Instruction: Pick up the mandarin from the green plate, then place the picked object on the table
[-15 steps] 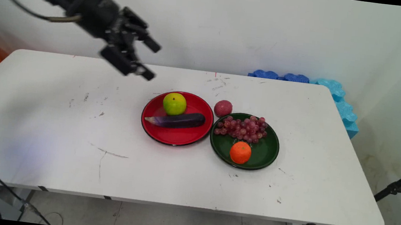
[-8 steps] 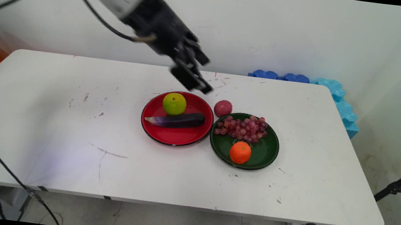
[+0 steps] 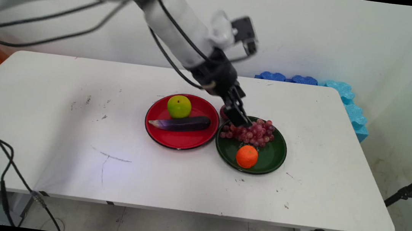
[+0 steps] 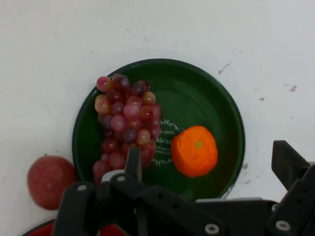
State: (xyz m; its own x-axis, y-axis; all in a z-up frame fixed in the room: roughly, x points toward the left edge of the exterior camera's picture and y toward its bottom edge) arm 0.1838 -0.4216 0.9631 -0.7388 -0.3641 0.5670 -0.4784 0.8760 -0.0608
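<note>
My gripper hangs open high above the left edge of a dark green plate, over the near end of a bunch of red grapes. An orange lies on the same plate, nearer the front. In the hand view the open gripper looks down on the green plate, with one finger over the grapes and the other past the plate's rim; the orange sits between them. A dull red round fruit lies on the table beside the plate, mostly hidden by the hand in the main view.
A red plate to the left touches the green one and carries a green apple and a purple eggplant. Blue foam pieces line the table's far right corner. A black stand leg rises off the right edge.
The arm has swung from the upper left down and to the right, bringing the gripper from above the table's back edge to high above the grapes. Nothing on the plates has moved.
</note>
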